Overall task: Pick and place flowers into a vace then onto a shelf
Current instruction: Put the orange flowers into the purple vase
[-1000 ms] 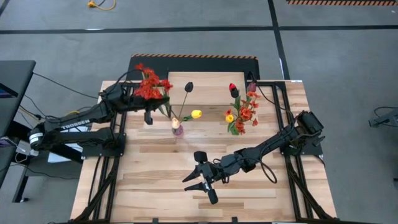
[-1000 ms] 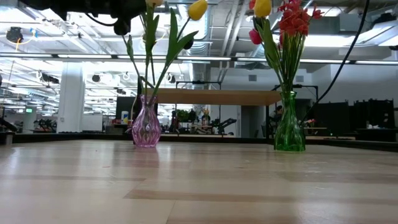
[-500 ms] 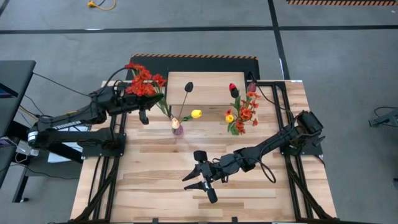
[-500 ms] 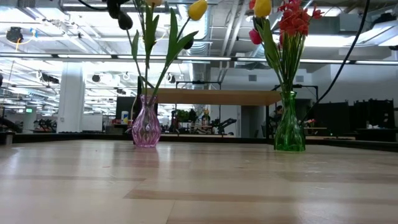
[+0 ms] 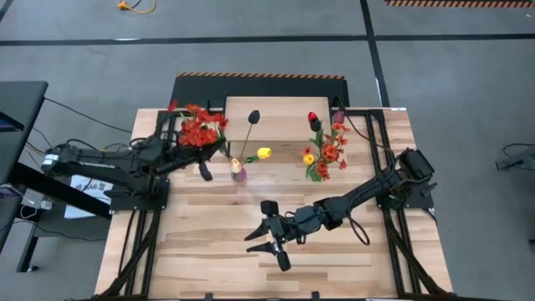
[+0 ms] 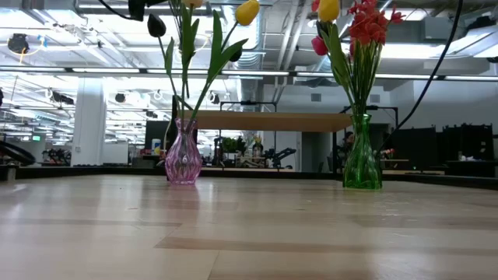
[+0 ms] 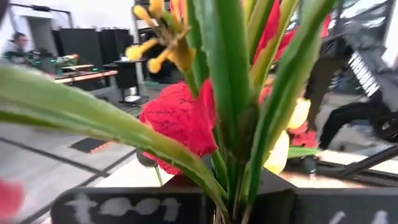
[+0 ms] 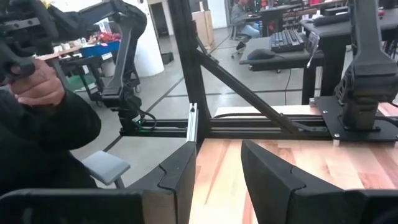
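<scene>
My left gripper (image 5: 189, 147) is shut on a spray of red-orange flowers (image 5: 197, 128) on green stems, held in the air just left of the pink vase (image 5: 238, 173). That vase stands on the table with a yellow tulip (image 5: 264, 153) and a dark maroon tulip (image 5: 253, 116) in it. A green vase (image 6: 362, 163) with red, yellow and orange flowers (image 5: 324, 150) stands to its right. The light-wood shelf (image 5: 280, 110) is behind both vases. My right gripper (image 5: 266, 240) hangs open over the table's middle front, with nothing between its fingers. My left gripper pinches the green stems (image 7: 231, 177) of the spray between its two fingers, well below the heads. The fingers lie level and the red heads (image 7: 177, 121) stand up above them. The spray is lifted clear of the table.
Black frame rails (image 5: 150, 226) run along both sides of the table. In the right wrist view a person's hand and dark sleeve (image 8: 43, 118) show beyond the table's edge. Bare planks (image 5: 209, 251) lie in front of the vases.
My left arm has swung toward the table's near edge with the red spray, and its wrist has turned. The spray has stayed in the hold, now closer to the pink vase's left side. My right arm has kept still.
</scene>
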You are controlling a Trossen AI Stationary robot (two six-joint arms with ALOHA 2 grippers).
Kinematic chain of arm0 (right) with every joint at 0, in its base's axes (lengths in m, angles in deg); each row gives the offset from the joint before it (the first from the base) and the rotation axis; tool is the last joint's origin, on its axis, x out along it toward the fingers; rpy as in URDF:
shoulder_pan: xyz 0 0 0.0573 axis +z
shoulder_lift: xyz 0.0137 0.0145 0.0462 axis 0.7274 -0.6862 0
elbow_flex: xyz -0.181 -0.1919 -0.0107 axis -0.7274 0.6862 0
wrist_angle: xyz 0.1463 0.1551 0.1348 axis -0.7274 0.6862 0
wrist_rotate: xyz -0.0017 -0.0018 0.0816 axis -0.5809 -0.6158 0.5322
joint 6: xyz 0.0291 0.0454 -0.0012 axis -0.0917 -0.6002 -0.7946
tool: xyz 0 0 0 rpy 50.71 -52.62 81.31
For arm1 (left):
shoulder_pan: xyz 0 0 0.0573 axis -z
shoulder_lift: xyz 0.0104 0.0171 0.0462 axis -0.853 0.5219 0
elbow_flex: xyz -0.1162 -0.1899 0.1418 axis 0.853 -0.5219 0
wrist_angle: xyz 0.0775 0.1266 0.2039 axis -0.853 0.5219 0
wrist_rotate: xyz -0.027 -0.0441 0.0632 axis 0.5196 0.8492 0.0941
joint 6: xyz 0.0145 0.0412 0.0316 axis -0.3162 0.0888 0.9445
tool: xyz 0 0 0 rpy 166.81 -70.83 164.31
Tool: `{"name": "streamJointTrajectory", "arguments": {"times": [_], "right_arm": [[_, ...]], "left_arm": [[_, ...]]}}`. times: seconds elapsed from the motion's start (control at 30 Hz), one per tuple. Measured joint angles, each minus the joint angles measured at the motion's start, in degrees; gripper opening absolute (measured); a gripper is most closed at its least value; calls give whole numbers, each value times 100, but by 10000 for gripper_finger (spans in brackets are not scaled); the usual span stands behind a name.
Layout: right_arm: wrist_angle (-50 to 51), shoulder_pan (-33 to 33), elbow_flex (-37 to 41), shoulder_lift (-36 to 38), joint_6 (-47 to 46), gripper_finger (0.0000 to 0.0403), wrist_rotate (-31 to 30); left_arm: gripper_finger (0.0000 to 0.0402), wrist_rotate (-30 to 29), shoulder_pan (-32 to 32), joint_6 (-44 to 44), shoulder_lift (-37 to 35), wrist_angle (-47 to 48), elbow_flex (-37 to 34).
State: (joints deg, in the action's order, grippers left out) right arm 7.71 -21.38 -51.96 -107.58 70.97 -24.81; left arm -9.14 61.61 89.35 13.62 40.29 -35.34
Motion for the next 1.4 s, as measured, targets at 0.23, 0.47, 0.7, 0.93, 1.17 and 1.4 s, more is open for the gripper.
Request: {"name": "streamJointTrajectory", "arguments": {"times": [0.23,0.47,0.7,0.93,1.17,1.4], "right_arm": [[23,7,0,0,-1,121,0],[19,12,0,0,-1,121,2],[18,7,0,0,-1,121,2],[28,7,0,0,-1,121,2],[30,7,0,0,-1,121,3],[30,7,0,0,-1,121,4]], "left_arm": [[0,-1336,729,468,304,-814,-223],[0,-1988,1007,630,614,-1162,-394],[0,-2042,1014,610,1049,-1436,-394],[0,-2044,999,529,1217,-1545,-394],[0,-2111,997,401,1210,-1409,-394],[0,-2180,995,214,1210,-1047,-394]]}}
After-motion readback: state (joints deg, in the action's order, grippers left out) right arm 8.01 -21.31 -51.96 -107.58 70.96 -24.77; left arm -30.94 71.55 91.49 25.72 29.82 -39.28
